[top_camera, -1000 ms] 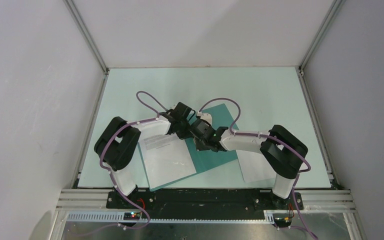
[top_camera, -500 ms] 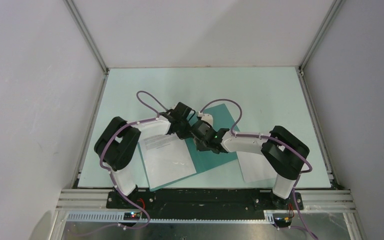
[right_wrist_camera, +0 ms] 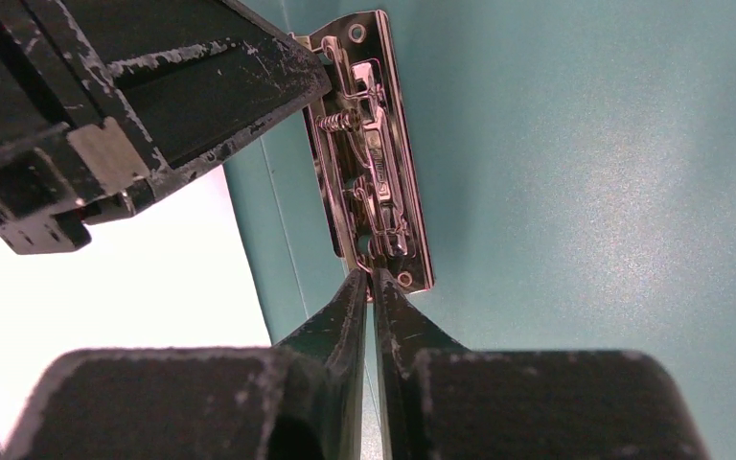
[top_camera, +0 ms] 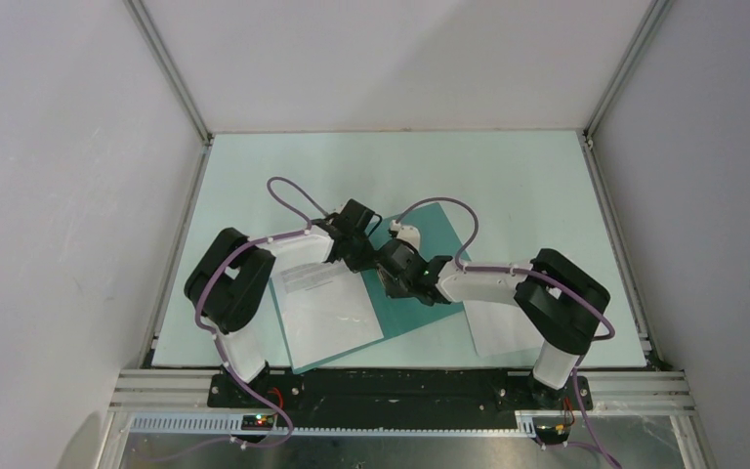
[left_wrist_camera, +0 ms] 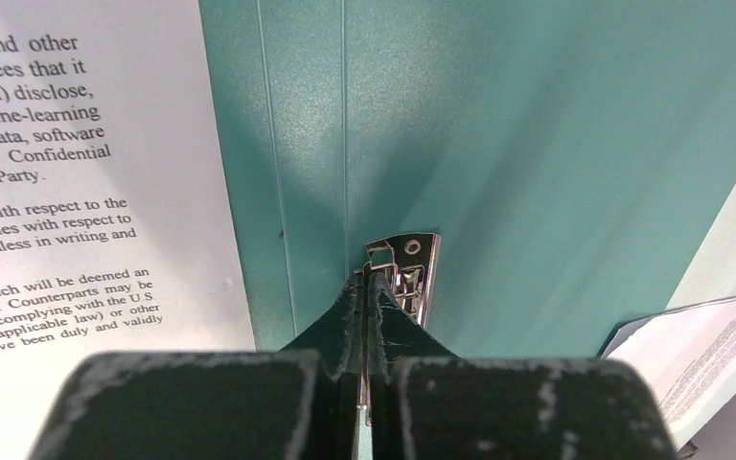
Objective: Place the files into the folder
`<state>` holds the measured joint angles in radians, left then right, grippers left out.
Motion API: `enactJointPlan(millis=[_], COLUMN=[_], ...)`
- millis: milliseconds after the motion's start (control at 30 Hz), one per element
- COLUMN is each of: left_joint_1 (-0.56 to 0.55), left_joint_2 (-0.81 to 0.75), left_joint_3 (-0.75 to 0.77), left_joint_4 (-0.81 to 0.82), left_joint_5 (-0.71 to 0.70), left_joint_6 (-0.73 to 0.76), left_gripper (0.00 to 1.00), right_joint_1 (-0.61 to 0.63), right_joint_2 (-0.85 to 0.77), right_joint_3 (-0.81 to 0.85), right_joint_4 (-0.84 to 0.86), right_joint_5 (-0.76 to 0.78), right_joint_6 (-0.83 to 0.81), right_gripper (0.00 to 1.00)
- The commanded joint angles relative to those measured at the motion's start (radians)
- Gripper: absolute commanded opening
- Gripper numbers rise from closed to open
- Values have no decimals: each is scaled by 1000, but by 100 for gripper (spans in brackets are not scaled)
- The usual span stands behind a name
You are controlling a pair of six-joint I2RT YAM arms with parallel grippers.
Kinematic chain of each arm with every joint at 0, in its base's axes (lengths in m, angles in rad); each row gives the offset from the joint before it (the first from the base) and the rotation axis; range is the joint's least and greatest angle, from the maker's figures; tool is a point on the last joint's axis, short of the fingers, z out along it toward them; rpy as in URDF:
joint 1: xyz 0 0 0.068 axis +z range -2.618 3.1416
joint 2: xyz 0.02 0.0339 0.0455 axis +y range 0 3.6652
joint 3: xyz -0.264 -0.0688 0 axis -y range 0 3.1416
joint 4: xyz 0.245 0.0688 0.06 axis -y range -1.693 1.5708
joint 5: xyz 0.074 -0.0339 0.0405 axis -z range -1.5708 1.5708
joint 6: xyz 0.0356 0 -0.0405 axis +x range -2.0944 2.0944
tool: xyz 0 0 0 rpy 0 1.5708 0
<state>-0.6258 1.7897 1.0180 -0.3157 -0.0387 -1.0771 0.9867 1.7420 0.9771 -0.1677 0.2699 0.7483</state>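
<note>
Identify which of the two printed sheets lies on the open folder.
The left sheet: it rests on the teal folder's left half. The other sheet lies out on the table, further right.

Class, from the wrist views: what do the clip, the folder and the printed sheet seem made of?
The clip: polished metal, probably steel; mirror-bright highlights, coil spring, rivet holes.
The folder: likely plastic or coated card; matte teal, faintly speckled, scored creases.
The sheet: paper; flat white, black print.
</note>
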Motion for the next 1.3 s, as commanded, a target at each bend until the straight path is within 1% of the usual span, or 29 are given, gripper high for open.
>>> enactJointPlan(millis=[0, 200, 333, 500, 633, 800, 867, 933, 1033, 1067, 1133, 1267], left_joint_1=[-6, -6, -6, -6, -6, -6, -5, -6, -7, -7, -8, -7], left_joint_2=[100, 107, 113, 115, 122, 126, 128, 128, 122, 121, 119, 123], left_joint_3=[-59, -58, -60, -58, -53, -50, -48, -41, -35, -35, -36, -37], left_joint_4=[-173, -180, -183, -188, -190, -193, -193, -192, -193, -193, -194, -194], left_joint_5=[-32, -46, -55, -72, -76, -76, -72, -66, -68, -68, -69, -65], left_joint_6=[55, 64, 75, 114, 149, 170, 174, 177, 181, 180, 177, 175], left_gripper=[0, 0, 0, 0, 0, 0, 0, 0, 0, 0, 0, 0], right_joint_1=[14, 29, 20, -16, -31, -36, -40, -52, -57, -55, -43, -24], right_joint_2=[29, 84, 113, 55, 2, -48, -100, -148, -190, -192, -169, -86], right_joint_3=[-64, -73, -71, -71, -63, -52, -52, -52, -51, -44, -25, 26], right_joint_4=[-96, -99, -133, -228, -223, -162, -139, -106, -36, -11, 5, -23], right_joint_5=[-5, 11, 48, 162, 188, 146, 124, 83, -26, -69, -107, -107], right_joint_6=[12, 24, 52, 74, 44, -6, -21, -44, -98, -106, -121, -122], right_gripper=[9, 9, 8, 9, 11, 13, 15, 18, 27, 28, 31, 30])
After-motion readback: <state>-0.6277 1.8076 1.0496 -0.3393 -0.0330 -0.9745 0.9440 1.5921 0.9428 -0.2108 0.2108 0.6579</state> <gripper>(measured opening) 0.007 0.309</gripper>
